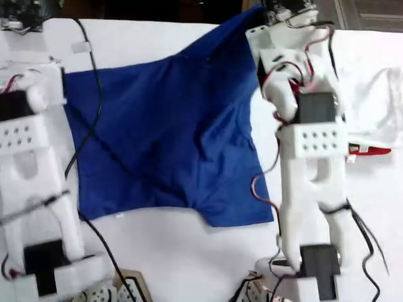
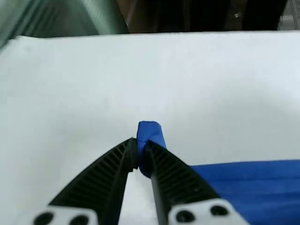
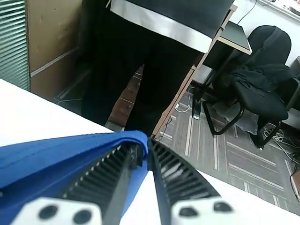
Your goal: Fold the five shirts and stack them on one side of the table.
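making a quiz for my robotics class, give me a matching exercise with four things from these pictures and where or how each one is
Things:
1. blue shirt
2. left gripper
3. right gripper
4. black chair

Place or state:
A. stands on the floor beyond the table
B. lies spread across the white table
C. shut on the shirt's edge at the table's far edge
D. shut on a small bunched bit of the shirt over bare tabletop

Pairs: 1-B, 2-D, 3-C, 4-A

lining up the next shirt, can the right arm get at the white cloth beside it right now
Probably not yet: the right gripper is shut on the blue shirt; the white cloth lies uncovered close by.
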Motion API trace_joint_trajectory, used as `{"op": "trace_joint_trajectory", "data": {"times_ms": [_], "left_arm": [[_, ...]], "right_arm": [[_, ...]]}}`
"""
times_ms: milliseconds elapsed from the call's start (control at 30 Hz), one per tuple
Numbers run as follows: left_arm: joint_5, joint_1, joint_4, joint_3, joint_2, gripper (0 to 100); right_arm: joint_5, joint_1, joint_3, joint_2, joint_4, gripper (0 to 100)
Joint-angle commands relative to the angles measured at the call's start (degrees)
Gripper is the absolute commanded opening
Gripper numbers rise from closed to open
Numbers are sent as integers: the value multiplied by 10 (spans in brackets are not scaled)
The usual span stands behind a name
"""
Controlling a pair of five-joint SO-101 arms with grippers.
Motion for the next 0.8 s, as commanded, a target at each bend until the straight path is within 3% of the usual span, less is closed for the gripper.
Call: {"op": "trace_joint_trajectory", "data": {"times_ms": [0,233,500,767], "left_arm": [[4,4,-48,-9,65,28],[3,4,-72,-9,187,28],[-5,3,-42,-10,265,28],[-98,4,149,-82,228,28]], "right_arm": [[4,4,-4,49,-72,19],[4,3,-4,160,-138,19],[4,17,-4,231,-77,19],[4,55,-4,158,73,19]]}}
